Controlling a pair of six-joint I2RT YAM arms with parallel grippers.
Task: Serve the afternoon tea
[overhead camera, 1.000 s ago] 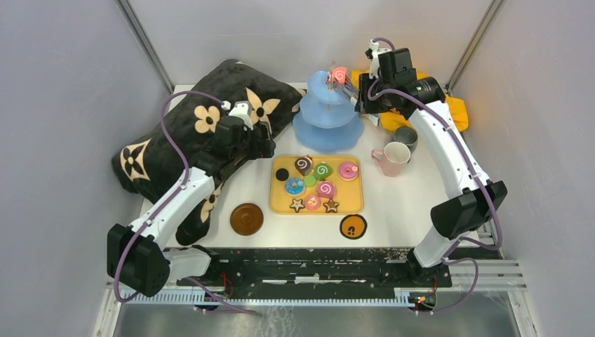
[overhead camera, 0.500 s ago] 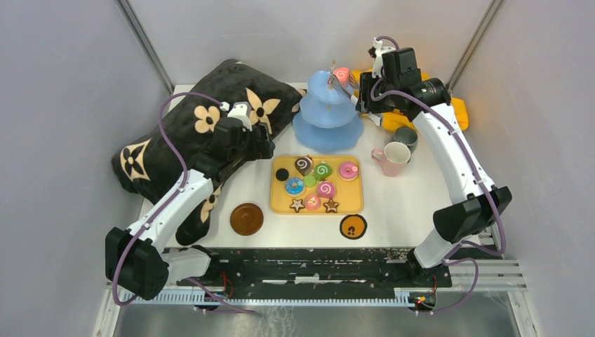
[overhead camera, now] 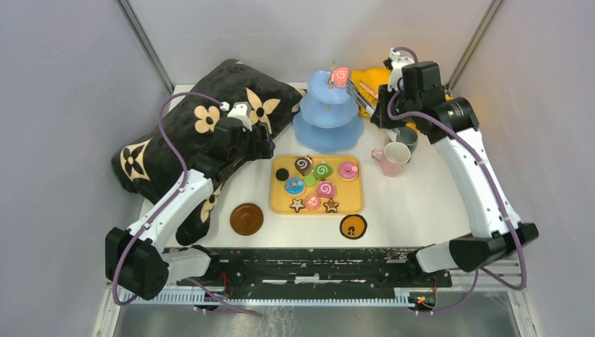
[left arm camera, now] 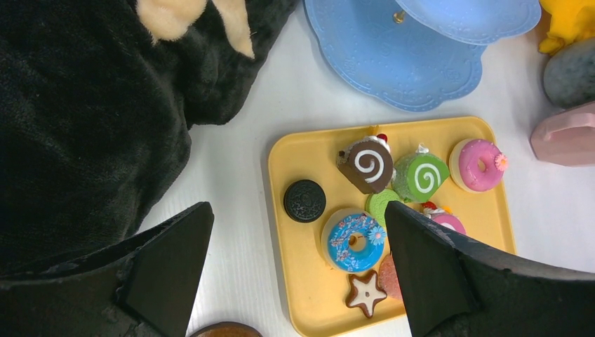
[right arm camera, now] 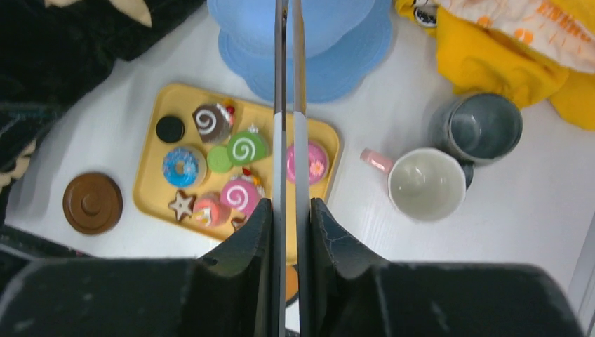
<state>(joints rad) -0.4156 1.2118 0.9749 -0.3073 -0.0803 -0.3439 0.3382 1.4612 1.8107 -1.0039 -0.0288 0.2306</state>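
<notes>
A pink swirl roll (overhead camera: 340,76) sits on the top tier of the light-blue three-tier stand (overhead camera: 328,123). My right gripper (overhead camera: 380,112) is shut on the metal tongs (overhead camera: 363,100), right of the stand; the tongs look empty. In the right wrist view the gripper (right arm camera: 290,210) clamps the tongs (right arm camera: 299,140), whose tips run out of frame. Several toy sweets (overhead camera: 316,184) lie on the yellow tray (overhead camera: 354,203). My left gripper (overhead camera: 263,145) is open and empty left of the tray (left arm camera: 281,161). The pink cup (overhead camera: 393,158) and grey mug (overhead camera: 405,137) stand right of the stand.
A black cushion with beige flowers (overhead camera: 175,133) fills the back left. A yellow cloth (overhead camera: 457,112) lies at the back right behind my right arm. Two round coasters (overhead camera: 247,218) (overhead camera: 353,227) lie near the front edge.
My right gripper has drawn the tongs back to the right, away from the stand's top tier. The pink swirl roll has stayed on that tier. My left arm has not moved.
</notes>
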